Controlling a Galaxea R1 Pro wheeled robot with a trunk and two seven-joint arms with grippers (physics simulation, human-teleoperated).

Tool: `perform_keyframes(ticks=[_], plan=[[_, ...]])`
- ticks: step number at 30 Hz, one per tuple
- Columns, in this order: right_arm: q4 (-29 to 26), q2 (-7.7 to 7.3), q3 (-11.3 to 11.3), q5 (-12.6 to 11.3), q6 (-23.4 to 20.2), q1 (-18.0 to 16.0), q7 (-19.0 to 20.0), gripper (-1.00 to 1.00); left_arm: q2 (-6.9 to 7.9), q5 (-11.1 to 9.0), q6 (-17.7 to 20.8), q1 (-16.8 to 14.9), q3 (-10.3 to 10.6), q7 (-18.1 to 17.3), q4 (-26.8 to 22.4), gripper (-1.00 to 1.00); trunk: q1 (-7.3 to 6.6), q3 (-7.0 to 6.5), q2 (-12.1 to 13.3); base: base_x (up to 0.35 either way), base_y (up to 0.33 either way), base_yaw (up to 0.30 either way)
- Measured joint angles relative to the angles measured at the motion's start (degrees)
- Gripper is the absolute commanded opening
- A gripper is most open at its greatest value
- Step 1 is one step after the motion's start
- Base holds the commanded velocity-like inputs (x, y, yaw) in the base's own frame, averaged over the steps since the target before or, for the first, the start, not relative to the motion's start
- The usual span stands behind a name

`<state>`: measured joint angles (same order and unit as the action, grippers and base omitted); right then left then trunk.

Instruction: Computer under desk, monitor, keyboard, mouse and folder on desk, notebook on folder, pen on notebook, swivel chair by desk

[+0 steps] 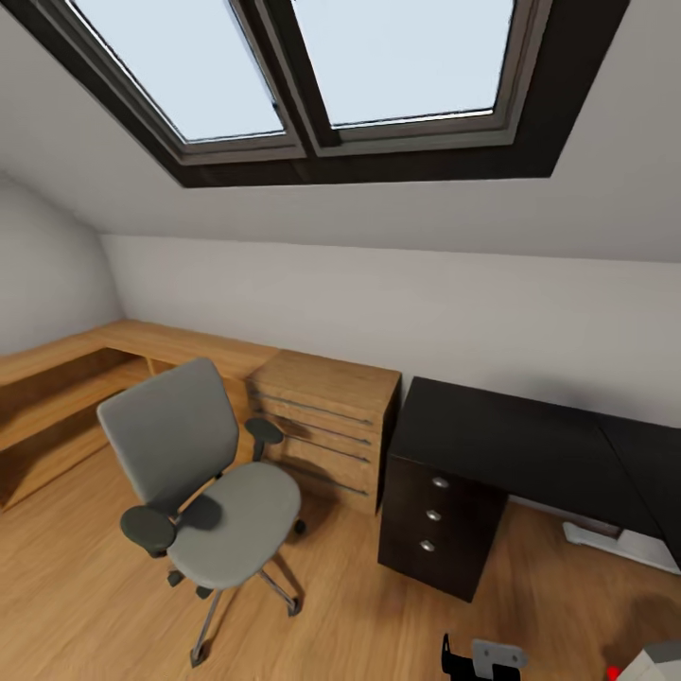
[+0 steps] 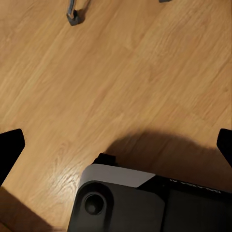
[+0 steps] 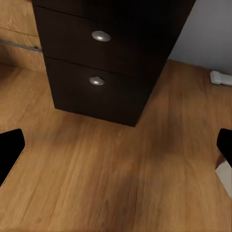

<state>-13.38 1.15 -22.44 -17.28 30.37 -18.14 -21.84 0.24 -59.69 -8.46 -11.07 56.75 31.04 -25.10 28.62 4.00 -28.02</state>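
Facing the bedroom corner from the head view: chair (image 1: 203, 478) sits lower left on the wood floor (image 1: 359, 605), seat bare, turned partly toward the camera. Light-wood chest (image 1: 326, 426) stands just right of it, against the wall. Desk (image 1: 511, 445) is center right, black surface bare where it shows; its drawer unit (image 1: 440, 515) with three silver knobs stands just beside the chest. White bracket (image 1: 605, 541) lies on the floor beneath the desk, right side. Skylight (image 1: 312, 66) fills the top of the frame.

Left gripper (image 2: 118, 145): fingers at both frame edges, spread wide, nothing between them, floor below; a chair caster (image 2: 75, 18) shows upper left. Right gripper (image 3: 118, 150): fingers likewise spread, holding nothing, pointed at the floor in front of the drawer unit.
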Motion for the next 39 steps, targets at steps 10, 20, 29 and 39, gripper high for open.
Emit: perform_keyframes(ticks=[10,20,29,39], plan=[[0.0,0.49,0.1,0.0,2.3,0.0,-0.1,1.00,0.00,0.0,0.0,0.0,0.0,0.0,0.0,1.00,-0.01,0.00,0.0,-0.015,0.011,0.279],[1.7,0.91,0.0,0.0,7.4,0.0,-0.2,1.00,0.00,0.0,0.0,0.0,0.0,0.0,0.0,1.00,-0.01,0.00,0.0,-0.001,0.000,0.279],[3.3,1.63,0.1,0.0,13.5,0.0,-0.3,1.00,0.01,0.0,-0.4,0.0,-0.1,0.0,0.0,1.00,-0.01,-0.02,0.0,0.000,0.000,0.279],[6.8,2.04,0.2,-0.1,26.2,0.0,-0.6,1.00,0.07,-0.1,-3.8,0.0,-0.3,0.0,0.0,1.00,-0.01,-0.19,0.0,0.000,0.000,0.279]])
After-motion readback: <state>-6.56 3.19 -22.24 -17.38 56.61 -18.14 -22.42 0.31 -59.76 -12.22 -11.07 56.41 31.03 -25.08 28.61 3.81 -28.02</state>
